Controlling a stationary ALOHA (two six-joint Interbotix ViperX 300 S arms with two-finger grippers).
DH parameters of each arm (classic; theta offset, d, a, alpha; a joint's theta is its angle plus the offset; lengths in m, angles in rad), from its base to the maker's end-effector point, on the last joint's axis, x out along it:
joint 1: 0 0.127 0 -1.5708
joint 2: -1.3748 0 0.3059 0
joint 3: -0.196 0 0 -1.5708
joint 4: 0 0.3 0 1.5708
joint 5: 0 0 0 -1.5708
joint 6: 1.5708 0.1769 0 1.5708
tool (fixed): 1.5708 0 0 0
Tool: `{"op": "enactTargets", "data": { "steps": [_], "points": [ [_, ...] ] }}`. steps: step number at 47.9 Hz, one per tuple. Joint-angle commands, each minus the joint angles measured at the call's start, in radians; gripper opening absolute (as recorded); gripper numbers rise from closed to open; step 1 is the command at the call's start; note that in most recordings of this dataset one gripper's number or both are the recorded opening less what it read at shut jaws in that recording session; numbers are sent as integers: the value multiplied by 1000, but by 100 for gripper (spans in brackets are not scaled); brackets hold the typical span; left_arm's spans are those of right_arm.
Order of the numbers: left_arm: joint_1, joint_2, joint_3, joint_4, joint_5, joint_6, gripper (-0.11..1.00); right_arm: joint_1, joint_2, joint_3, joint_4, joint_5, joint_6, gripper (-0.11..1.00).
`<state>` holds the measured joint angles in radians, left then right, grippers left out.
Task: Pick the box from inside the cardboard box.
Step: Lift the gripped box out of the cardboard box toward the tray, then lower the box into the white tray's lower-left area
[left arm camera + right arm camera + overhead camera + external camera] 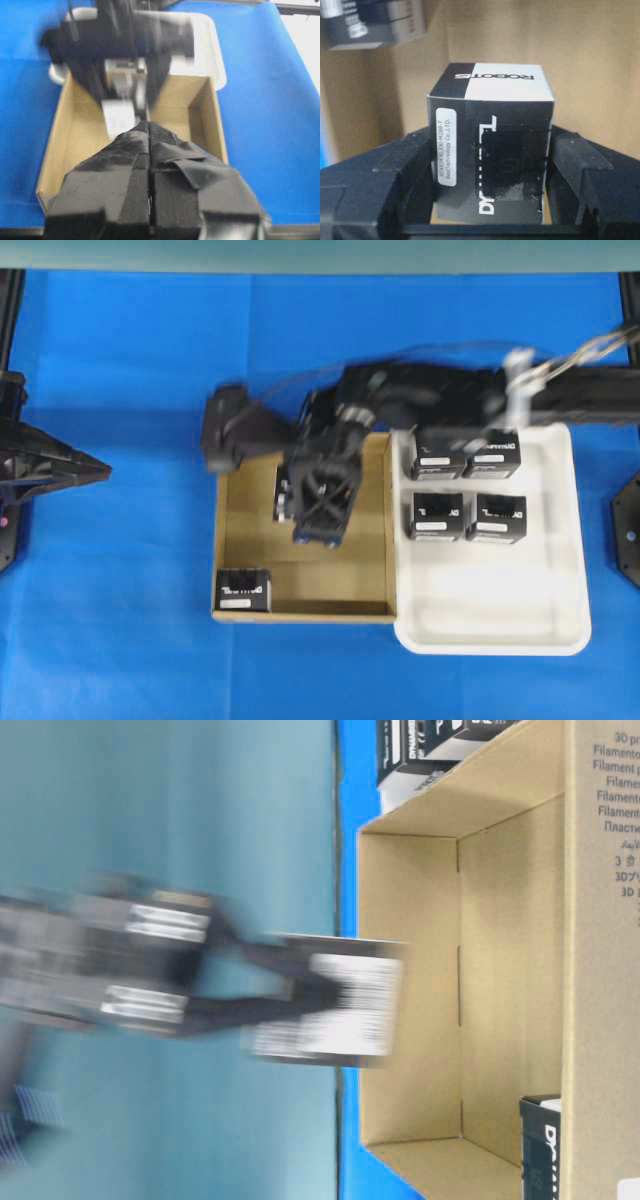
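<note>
box (490, 145) clamped between right gripper (487, 175) jaws; above cardboard box (235, 540) floor; left gripper (149, 165) jaws pressed together

Even, bright overhead light on my screens; colours saturated. Overhead view soft; the black right arm (440, 400) smears with motion. Table-level view worst: the small black-and-white box (335, 1005) streaks sideways. White plastic tray (500, 610) slightly blown out. Right wrist view sharp on that box, glossy sheen on its face.
</note>
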<state>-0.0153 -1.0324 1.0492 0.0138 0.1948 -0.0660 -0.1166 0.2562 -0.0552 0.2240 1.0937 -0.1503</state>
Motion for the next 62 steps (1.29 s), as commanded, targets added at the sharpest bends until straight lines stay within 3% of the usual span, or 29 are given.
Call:
{"op": "enactTargets", "data": {
  "steps": [1,17,27,37,48,55,62],
  "points": [
    [0,5,-29,3,-5,-3,-7,-20,-74,-51,-2,75,2,62],
    [-3,6,-32,3,-5,-6,-7,-38,-204,-222,-15,360,32,62],
    [-3,0,-35,3,-5,-5,-7,-34,-252,-324,-77,502,72,62],
    [-3,2,-35,3,-5,-3,-7,-28,-311,-365,-109,555,107,62],
    [-5,0,-35,3,20,-6,-7,14,-377,-268,-109,558,156,62],
    [-5,-2,-35,3,40,-8,-7,57,-437,-129,-109,531,201,62],
    [-11,2,-34,3,48,-9,-7,100,-492,34,-104,430,210,62]
  ]
}}
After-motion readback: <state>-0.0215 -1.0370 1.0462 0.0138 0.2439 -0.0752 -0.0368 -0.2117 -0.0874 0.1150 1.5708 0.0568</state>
